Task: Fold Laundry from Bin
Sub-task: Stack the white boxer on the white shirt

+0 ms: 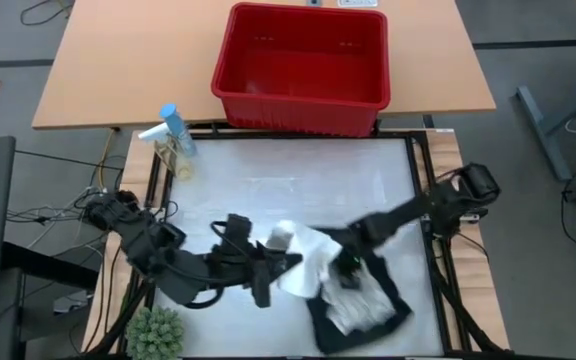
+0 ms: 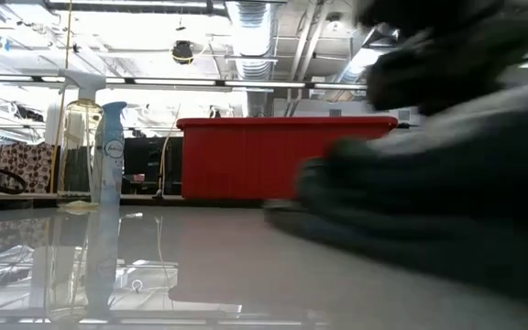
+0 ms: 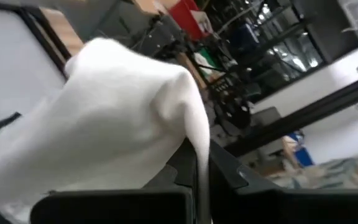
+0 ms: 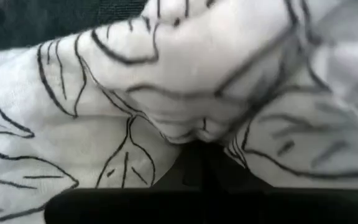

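High view: red bin (image 1: 301,62) is sitting upper centre on the wooden table (image 1: 118,60), looking empty from here. Laundry is lying lower centre-right on the white table (image 1: 298,185): dark garment (image 1: 388,310) spread at the bottom, leaf-patterned cloth (image 1: 353,310) on top of it; plain white cloth (image 1: 303,262) is held up in the air by the left hand. Left hand (image 1: 280,262) is reaching in from lower left, fingers closed on the plain white cloth. Right hand (image 1: 348,268) is coming in from the right, closed, pressing into the leaf-patterned cloth. Spray bottle (image 1: 173,130) is standing upper left of the white table; small green plant (image 1: 155,333) at lower left.

Low view: bin (image 2: 287,156) is showing centre, far across the table; spray bottle (image 2: 108,151) at left. Blurred dark mass is filling the right half; cannot tell arm from garment.

Left wrist view: plain white cloth (image 3: 117,118) is draping over most of the frame, pinched at the bottom edge.

Right wrist view: leaf-patterned cloth (image 4: 135,106) is filling the frame, gathering into a fold at lower centre where the closed fingers are gripping it; dark garment (image 4: 55,18) is showing in the upper left.
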Controlling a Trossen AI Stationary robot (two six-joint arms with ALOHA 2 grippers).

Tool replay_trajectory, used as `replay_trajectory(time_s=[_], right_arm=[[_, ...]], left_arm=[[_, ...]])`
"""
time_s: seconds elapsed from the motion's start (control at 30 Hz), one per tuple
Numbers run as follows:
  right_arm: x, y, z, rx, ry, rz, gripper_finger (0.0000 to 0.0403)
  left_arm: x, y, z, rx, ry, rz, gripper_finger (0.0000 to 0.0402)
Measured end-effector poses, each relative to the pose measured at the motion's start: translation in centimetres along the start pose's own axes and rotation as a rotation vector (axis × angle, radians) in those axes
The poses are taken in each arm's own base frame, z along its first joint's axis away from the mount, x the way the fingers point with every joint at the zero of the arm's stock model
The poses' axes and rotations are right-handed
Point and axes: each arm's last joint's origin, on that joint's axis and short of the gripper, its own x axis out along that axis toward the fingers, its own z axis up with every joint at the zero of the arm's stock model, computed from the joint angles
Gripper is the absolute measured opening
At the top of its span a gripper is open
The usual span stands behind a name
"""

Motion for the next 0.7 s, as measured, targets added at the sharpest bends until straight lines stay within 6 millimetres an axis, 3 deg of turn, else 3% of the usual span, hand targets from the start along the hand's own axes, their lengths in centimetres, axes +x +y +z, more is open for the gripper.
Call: replay_trajectory(time_s=[0.2,0.3,0.37,0.5,0.7], right_arm=[[-2.5,-5.7,4.4,0.153,-0.187,-0.077,0.0015],[-3.9,-7.0,5.6,0.195,-0.233,-0.079,0.0015],[-5.9,-6.6,6.6,0.173,-0.301,-0.064,0.0015],[-13.3,-4.1,7.8,0.114,-0.497,-0.001,0.0015],[-21.3,-1.1,5.9,0.098,-0.660,-0.025,0.0015]], left_arm=[[-1.8,0.3,0.8,0.085,-0.035,0.061,0.0000],[-1.9,1.0,0.6,0.149,-0.033,0.116,0.0000],[-1.9,1.6,0.5,0.149,-0.055,0.174,0.0000],[-1.7,3.6,1.0,0.061,-0.077,0.304,0.0000],[-1.3,6.2,2.5,0.040,-0.137,0.468,0.0000]])
